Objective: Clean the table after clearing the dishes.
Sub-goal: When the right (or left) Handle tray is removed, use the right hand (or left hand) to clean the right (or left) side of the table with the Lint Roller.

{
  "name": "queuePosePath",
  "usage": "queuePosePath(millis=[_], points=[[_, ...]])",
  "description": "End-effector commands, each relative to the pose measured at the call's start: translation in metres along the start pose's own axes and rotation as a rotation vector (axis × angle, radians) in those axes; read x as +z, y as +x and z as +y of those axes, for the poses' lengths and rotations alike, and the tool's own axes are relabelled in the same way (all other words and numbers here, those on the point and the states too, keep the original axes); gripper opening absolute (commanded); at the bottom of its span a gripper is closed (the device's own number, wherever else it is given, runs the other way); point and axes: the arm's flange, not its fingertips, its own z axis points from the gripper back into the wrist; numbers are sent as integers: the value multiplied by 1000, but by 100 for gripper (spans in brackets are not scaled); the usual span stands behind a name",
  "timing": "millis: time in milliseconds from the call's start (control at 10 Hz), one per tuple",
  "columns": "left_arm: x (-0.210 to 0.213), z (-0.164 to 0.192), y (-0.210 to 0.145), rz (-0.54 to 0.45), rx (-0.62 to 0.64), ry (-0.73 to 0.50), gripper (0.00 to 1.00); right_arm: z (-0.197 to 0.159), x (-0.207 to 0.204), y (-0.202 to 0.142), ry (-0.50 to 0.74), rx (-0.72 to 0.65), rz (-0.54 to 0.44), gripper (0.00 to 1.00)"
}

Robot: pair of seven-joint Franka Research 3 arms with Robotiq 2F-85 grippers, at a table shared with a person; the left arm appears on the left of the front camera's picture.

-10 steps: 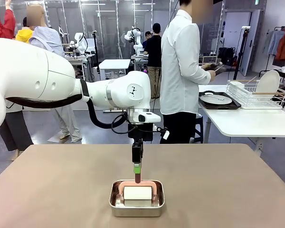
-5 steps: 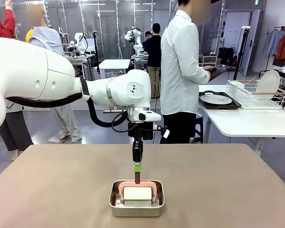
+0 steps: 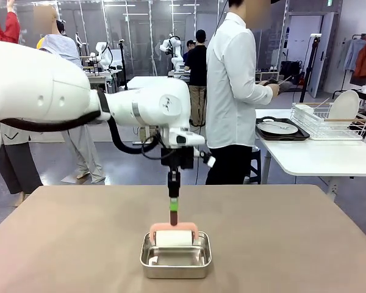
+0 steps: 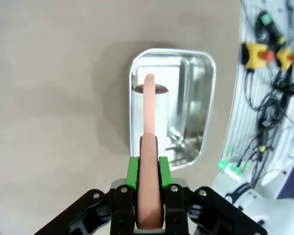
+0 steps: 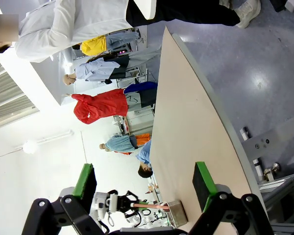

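The brown table (image 3: 79, 244) carries a small steel pan (image 3: 175, 259) near its front edge. My left gripper (image 3: 174, 215) points straight down, shut on the pink handle (image 3: 174, 228) of a white roller (image 3: 174, 238) that hangs just above the pan. In the left wrist view the green pads (image 4: 133, 171) clamp the pink handle (image 4: 149, 112) from both sides, with the roller (image 4: 136, 115) over the pan (image 4: 196, 98). My right gripper (image 5: 144, 183) is open, off the table's side. One dish, a white plate on a dark tray (image 3: 279, 128), lies on the white side table.
A person in a white shirt (image 3: 232, 91) stands at the far edge, turned toward the white side table (image 3: 317, 155), which bears a wire rack (image 3: 329, 122) with an upright plate. Other people stand farther back.
My left gripper has risen a little, lifting the roller from the bottom of the pan to just above its rim. The person's hands have shifted slightly.
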Motion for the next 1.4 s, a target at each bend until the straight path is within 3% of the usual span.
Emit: queuePosePath(millis=[0, 300, 600, 800, 900, 1000, 1300], points=[[61, -34, -59, -75, 291, 112, 8, 2, -1, -4, -13, 4, -8, 100], [75, -25, -166, -406, 721, 59, 8, 2, -1, -4, -13, 4, -8, 100], [29, 5, -216, -621, 1000, -163, 8, 2, -1, -4, -13, 4, -8, 100], [13, 10, -216, -641, 1000, -126, 8, 2, -1, -4, -13, 4, -8, 100], [17, 2, -206, -554, 845, 9, 8, 2, -1, -4, -13, 4, -8, 100], [11, 27, -231, -601, 1025, -189, 8, 2, -1, -4, -13, 4, -8, 100], [11, 27, -231, -601, 1025, -189, 8, 2, -1, -4, -13, 4, -8, 100]])
